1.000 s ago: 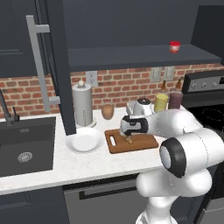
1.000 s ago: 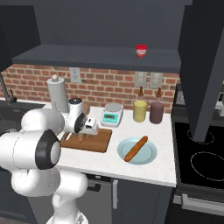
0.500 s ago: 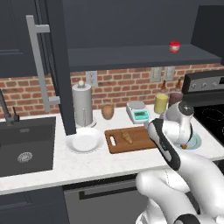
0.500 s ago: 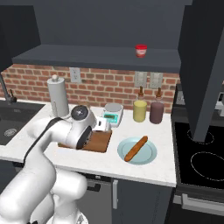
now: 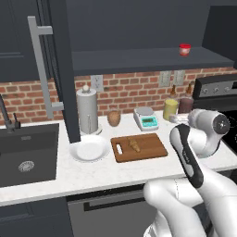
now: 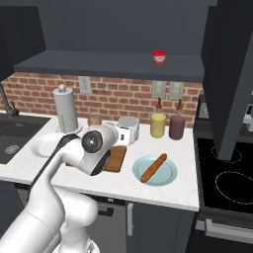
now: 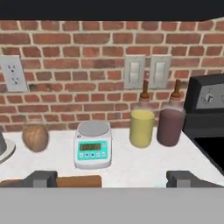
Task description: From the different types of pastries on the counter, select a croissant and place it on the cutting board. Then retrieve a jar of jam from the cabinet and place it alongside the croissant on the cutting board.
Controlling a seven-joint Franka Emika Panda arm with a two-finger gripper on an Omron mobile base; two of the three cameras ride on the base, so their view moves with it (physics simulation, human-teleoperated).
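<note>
Gripper (image 7: 112,178) spread wide and empty, facing brick wall above kitchen scale (image 7: 92,150); croissant (image 5: 134,145) lying on cutting board (image 5: 149,149); jam jar (image 5: 184,49) up on cabinet shelf (image 5: 139,59), well apart

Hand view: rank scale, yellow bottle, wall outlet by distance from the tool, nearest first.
From the open tool:
1. Scale, on the counter just ahead, slightly left.
2. Yellow bottle, farther back, right of the scale.
3. Wall outlet, on the brick wall, upper left.
</note>
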